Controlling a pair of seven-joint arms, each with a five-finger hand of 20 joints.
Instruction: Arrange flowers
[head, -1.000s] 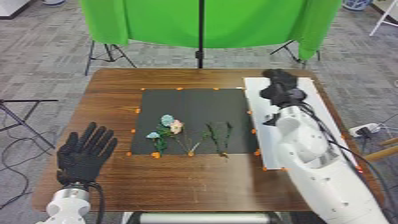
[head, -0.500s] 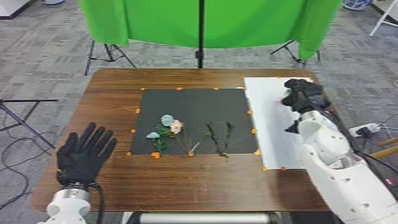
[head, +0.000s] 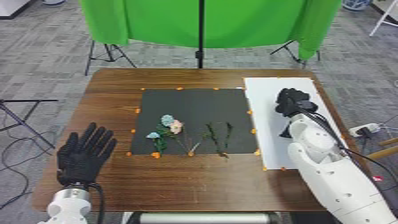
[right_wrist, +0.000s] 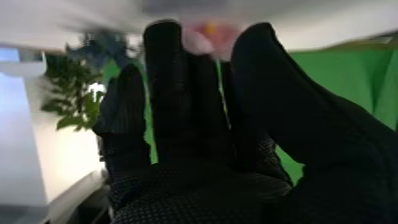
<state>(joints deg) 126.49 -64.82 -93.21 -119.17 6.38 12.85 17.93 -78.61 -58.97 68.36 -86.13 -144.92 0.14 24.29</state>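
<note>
I'm poising my right hand over the white board, fingers curling closed; the pink flower is sitting just past the fingertips, stem hidden, my spread left hand resting farther off.

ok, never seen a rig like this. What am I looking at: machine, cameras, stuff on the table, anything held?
It's a robot with two white arms, each ending in a black-gloved hand. The head view looks forward and down at the brown table; the right wrist view looks along the right hand.

On the dark mat lie two blue blooms, a pale pink one and some green stems. The right hand is over the white sheet; the left hand is open and empty. The wrist view shows a pink flower near the right hand, but I can't tell whether it's held.
</note>
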